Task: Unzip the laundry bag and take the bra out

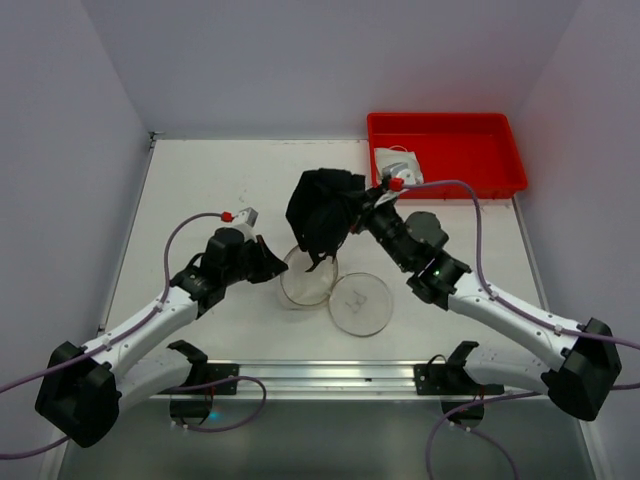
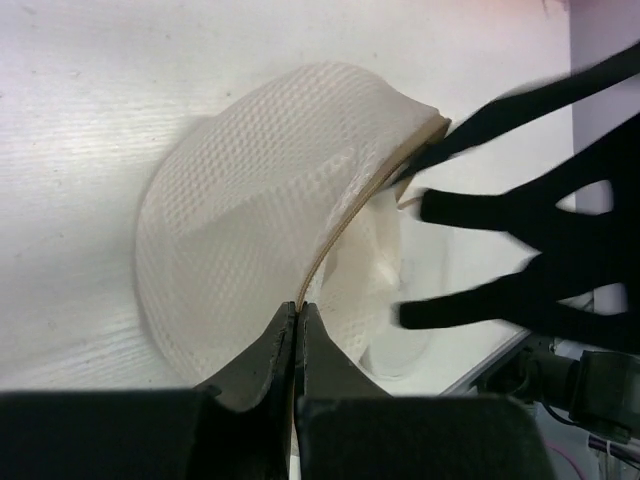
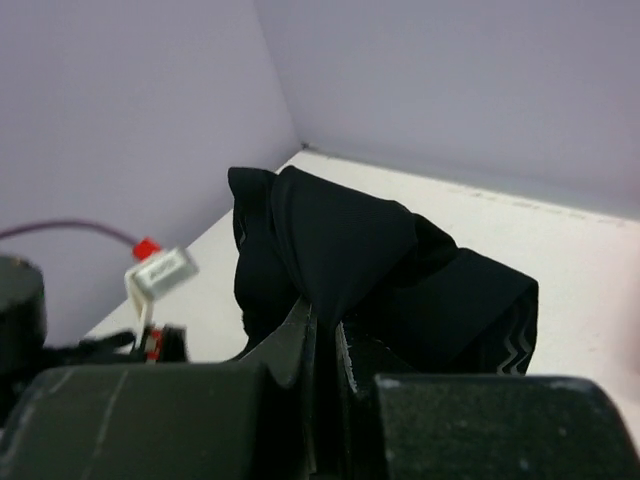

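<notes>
White table [image 1: 200,180], centre stage: left gripper [image 2: 299,312] has its jaws pinched on the laundry bag [image 2: 230,200] rim, right gripper [image 3: 322,322] clamps the black bra [image 3: 340,230] aloft. Straps [image 2: 470,208] hang at the opening and could snag, yanking the bag free.

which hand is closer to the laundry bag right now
Left. The left hand is shut on the laundry bag at its open rim, touching it. The right hand is apart from it, farther back, shut on the black bra.
</notes>
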`<state>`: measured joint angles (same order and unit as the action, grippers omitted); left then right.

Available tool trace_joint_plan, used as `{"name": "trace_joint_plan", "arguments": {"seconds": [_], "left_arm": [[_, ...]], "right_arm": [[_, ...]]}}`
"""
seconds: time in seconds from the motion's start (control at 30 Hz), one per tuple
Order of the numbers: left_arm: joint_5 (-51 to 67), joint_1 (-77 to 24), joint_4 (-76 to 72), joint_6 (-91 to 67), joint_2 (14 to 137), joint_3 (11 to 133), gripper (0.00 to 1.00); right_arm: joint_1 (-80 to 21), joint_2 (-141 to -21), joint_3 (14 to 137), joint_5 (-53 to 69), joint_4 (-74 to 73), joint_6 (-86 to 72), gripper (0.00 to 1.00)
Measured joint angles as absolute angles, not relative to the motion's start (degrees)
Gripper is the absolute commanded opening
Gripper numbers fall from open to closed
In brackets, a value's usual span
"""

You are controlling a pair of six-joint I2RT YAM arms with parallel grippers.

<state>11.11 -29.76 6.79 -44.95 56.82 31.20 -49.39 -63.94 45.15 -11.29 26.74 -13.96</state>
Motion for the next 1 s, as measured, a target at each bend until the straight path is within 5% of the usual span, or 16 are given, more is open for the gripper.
{"name": "trace_joint_plan", "arguments": {"seconds": [0.47, 1.0], "left_arm": [[4.89, -29.65, 7.92, -45.36, 58.30, 31.07, 0.00], [4.03, -29.63, 9.04, -44.62, 57.56, 31.18, 0.00]], "right_arm": [[-18.04, -75.22, 71.13, -13.30, 16.23, -11.27, 0.00], [0.30, -122.93, 104.64, -14.37, 6.33, -12.43, 0.00]]}}
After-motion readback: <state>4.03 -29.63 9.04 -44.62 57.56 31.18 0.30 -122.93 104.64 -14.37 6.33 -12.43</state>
